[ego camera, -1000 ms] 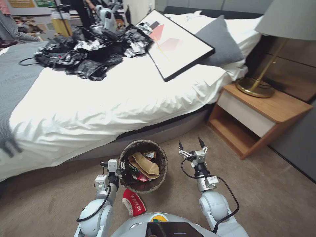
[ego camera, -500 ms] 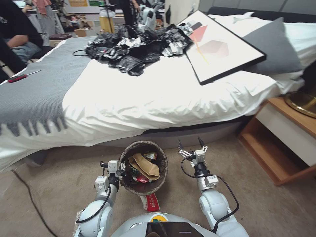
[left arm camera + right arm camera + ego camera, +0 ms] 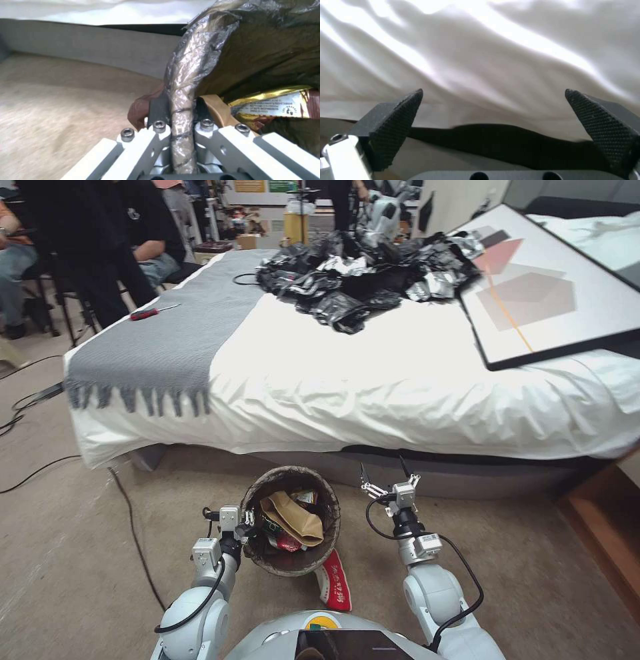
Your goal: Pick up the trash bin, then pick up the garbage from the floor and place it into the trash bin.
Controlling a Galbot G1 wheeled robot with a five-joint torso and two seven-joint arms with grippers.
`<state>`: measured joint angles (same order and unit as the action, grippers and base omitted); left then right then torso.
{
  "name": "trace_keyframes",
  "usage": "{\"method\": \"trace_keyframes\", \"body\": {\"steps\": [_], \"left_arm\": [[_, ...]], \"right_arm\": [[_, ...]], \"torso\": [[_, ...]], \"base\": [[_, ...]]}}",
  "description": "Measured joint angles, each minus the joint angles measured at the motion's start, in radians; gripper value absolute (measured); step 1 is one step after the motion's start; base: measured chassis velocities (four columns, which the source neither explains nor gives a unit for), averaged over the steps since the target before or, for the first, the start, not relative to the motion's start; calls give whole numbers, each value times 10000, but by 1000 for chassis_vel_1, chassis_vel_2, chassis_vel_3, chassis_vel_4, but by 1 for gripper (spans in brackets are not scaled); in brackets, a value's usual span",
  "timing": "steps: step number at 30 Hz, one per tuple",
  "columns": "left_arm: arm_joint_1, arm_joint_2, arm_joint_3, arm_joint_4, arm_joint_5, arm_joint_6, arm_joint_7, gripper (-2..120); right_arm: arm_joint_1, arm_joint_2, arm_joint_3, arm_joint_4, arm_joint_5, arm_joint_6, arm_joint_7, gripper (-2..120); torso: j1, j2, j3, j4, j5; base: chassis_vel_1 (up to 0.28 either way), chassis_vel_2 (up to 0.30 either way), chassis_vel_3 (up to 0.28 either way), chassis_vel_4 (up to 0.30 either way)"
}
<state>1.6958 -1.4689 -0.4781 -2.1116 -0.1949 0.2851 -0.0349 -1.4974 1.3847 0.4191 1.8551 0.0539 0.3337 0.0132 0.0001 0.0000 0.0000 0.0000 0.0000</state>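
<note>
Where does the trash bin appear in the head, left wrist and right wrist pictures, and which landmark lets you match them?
Head view: the trash bin sits low centre, its rim clamped by the left tool.
Left wrist view: its bag-wrapped rim runs up between the tool's fingers.
Right wrist view: the bin is not in it; the open right tool faces the bed.
Shared landmark: the white bedsheet.

The trash bin [image 3: 291, 520] sits before the bed [image 3: 373, 380], between both arms. A paper cup [image 3: 333, 588] lies on the floor beside it, nearer the robot.
</note>
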Motion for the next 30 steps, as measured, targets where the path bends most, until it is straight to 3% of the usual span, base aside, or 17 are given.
{"method": "trace_keyframes", "body": {"steps": [13, 30], "left_arm": [[-28, 1, 6, 14, 3, 0, 1, 2], [-44, -20, -25, 38, 3, -64, -5, 2]], "right_arm": [[15, -1, -2, -2, 3, -8, -32, 100], [20, 33, 15, -25, -3, -12, -145, 100]], "torso": [[0, 0, 0, 0, -1], [0, 0, 0, -2, 0]], "base": [[113, 110, 122, 117], [10, 8, 8, 13]]}}
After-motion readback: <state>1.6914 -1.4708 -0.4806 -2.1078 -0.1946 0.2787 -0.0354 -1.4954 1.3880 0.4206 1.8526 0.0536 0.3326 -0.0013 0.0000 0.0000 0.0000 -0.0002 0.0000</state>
